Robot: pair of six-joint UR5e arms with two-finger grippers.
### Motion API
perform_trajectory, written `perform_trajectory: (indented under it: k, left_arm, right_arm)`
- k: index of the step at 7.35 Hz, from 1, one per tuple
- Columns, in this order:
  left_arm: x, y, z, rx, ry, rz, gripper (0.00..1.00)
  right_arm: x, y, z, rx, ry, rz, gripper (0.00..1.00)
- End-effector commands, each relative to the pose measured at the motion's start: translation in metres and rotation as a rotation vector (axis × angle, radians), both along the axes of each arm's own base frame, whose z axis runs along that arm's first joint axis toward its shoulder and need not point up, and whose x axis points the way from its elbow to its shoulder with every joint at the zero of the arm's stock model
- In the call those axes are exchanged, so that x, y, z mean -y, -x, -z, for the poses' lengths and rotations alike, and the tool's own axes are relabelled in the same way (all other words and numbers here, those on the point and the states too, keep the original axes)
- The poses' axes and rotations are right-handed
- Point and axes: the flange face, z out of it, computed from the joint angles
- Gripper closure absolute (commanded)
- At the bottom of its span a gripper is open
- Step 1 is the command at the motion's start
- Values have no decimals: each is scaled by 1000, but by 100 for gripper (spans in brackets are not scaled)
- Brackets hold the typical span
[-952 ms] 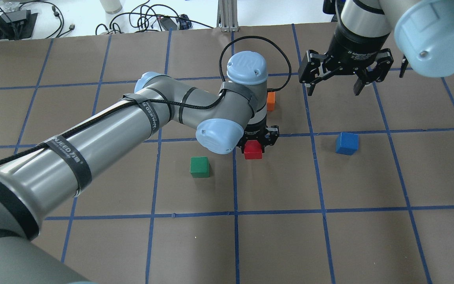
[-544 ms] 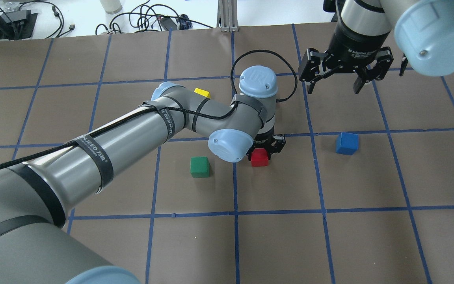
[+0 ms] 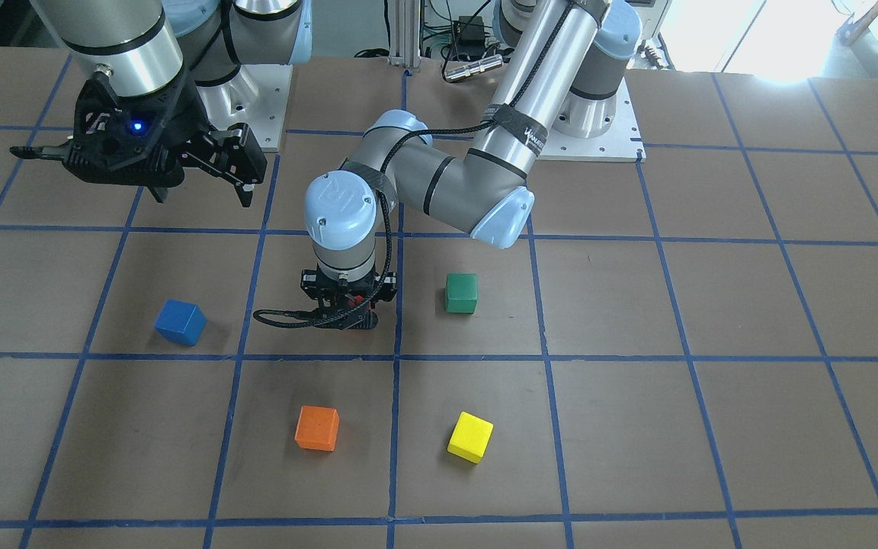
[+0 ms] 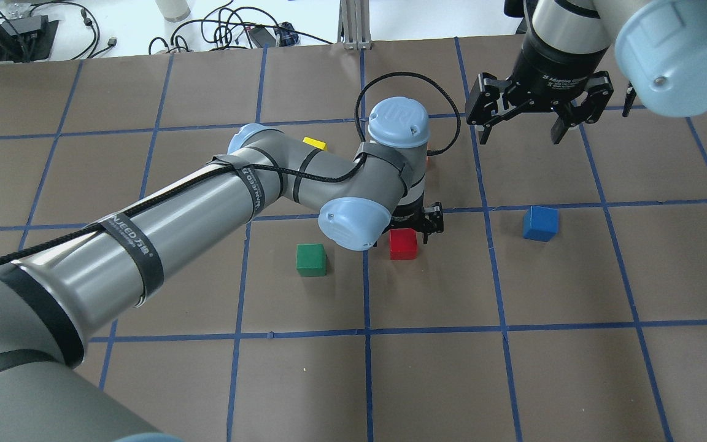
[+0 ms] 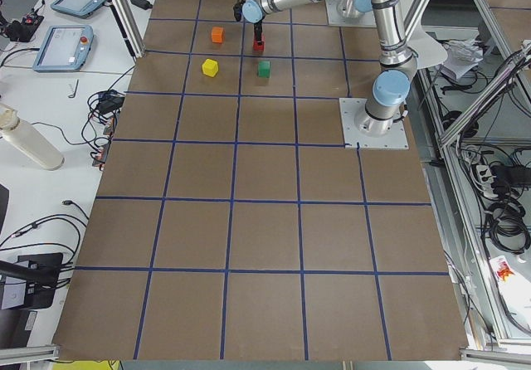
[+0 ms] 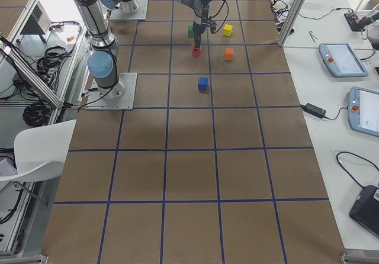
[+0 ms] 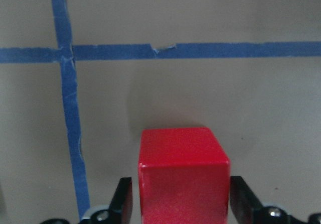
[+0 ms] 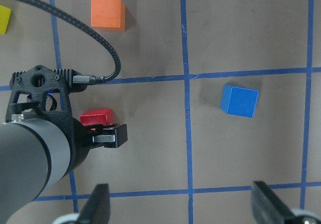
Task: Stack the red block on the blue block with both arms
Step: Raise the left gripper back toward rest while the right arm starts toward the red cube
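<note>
The red block (image 4: 404, 244) sits between the fingers of my left gripper (image 4: 405, 236), which is opening around it at or just above the table; it fills the left wrist view (image 7: 183, 179). In the front view the left gripper (image 3: 347, 309) hides nearly all of it. The blue block (image 4: 540, 223) lies alone on the table to the right of the red block, about one grid square away; it also shows in the front view (image 3: 180, 322) and the right wrist view (image 8: 239, 101). My right gripper (image 4: 520, 132) hangs open and empty above the table, beyond the blue block.
A green block (image 4: 311, 259) lies just left of the red block. An orange block (image 3: 316, 428) and a yellow block (image 3: 470, 437) lie farther out from the robot. The left forearm (image 4: 145, 233) stretches across the table's left half. Blue tape lines grid the brown table.
My left gripper held the red block and is now opening to let it go. The right gripper has barely moved.
</note>
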Motion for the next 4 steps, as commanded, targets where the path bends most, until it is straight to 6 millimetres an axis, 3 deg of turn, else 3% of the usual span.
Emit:
perform_trajectory:
  k: [1, 3, 4]
  left_arm:
    - [25, -55, -49, -9, 14, -55, 0]
    - [53, -134, -100, -22, 57, -82, 0]
    - [53, -175, -130, -13, 47, -83, 0]
  right_arm:
    - [-2, -1, 2, 0, -10, 0, 0]
    - [-4, -1, 6, 1, -18, 1, 0]
    - [-4, -1, 9, 1, -23, 1, 0]
